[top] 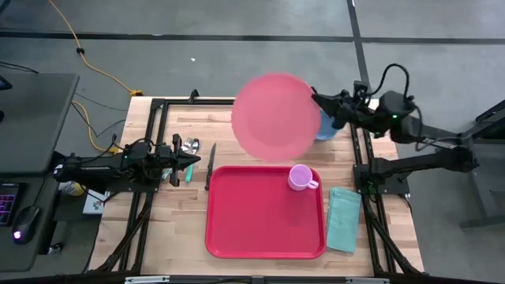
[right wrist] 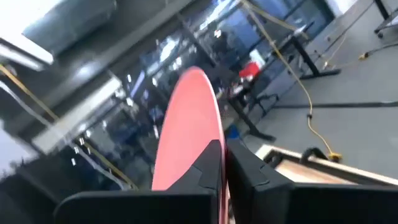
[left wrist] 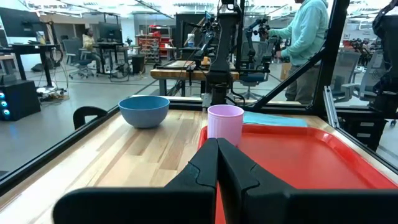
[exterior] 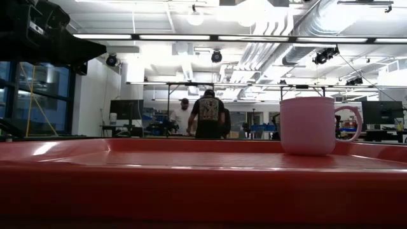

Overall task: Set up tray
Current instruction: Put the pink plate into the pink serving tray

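My right gripper [top: 317,100] is shut on a round pink plate [top: 274,117] held high over the far part of the table. In the right wrist view the plate [right wrist: 186,118] shows edge-on between the fingers [right wrist: 222,163]. The red tray [top: 237,237] lies flat on the near middle of the table, with a pink mug [top: 300,177] standing upright in its far right corner. My left gripper [top: 192,162] waits shut and level at the table's left, touching nothing. My right gripper pinches the plate's rim [right wrist: 214,149] on its right side between the two fingers. The fingers come about level from the table's right. The plate is lifted well clear of the table and tray, its face roughly up.
A blue bowl [top: 329,128] stands at the far right, partly under the plate. A teal napkin [top: 343,218] lies right of the tray. A knife [top: 211,164] and a spoon [top: 189,146] lie left of the tray by my left gripper. People stand beyond the table.
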Motion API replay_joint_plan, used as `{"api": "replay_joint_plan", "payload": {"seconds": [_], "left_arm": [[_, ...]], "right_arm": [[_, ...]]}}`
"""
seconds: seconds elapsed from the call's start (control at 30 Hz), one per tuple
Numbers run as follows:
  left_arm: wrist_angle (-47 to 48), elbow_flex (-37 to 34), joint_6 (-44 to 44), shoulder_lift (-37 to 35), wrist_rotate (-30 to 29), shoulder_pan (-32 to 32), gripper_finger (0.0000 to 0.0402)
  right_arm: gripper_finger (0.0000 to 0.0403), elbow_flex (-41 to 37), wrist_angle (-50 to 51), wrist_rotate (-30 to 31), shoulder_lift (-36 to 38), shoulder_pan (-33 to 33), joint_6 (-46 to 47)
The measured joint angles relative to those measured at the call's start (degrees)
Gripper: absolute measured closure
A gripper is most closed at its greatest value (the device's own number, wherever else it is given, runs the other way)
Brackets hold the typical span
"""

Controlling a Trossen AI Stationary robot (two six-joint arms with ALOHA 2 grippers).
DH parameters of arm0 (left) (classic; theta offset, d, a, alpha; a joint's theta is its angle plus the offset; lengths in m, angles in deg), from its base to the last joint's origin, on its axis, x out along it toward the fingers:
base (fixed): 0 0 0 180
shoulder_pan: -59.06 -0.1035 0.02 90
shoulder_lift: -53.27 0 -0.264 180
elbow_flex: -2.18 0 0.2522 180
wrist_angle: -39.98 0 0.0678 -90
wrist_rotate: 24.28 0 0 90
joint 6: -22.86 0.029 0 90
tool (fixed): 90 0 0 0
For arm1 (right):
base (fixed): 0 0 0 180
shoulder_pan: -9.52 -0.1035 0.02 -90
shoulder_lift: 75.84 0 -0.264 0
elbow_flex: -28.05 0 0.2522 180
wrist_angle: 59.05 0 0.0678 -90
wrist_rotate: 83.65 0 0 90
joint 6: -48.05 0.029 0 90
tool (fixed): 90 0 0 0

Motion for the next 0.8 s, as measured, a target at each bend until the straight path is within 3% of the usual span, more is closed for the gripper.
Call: {"api": "replay_joint_plan", "payload": {"seconds": [0.2,0.4,0.57,0.8], "left_arm": [[0.02,-0.02,-0.02,0.0,0.0,0.01,0.0364],[0.02,0.0,-0.07,0.0,0.0,0.0,0.0364],[0.02,0.0,-0.23,0.0,0.0,0.02,0.0364],[0.02,-0.02,-4.38,0.0,0.3,0.02,0.0364]], "right_arm": [[0.0403,14.1,15.86,9.16,-3.55,-10.39,-3.48],[0.0403,23.81,21.84,17.57,-8.01,-20.85,-4.24],[0.0403,25.4,22.63,25.05,-11.47,-29.56,-0.3],[0.0403,25.34,26.48,39.28,-17.09,-41.84,12.6]]}}
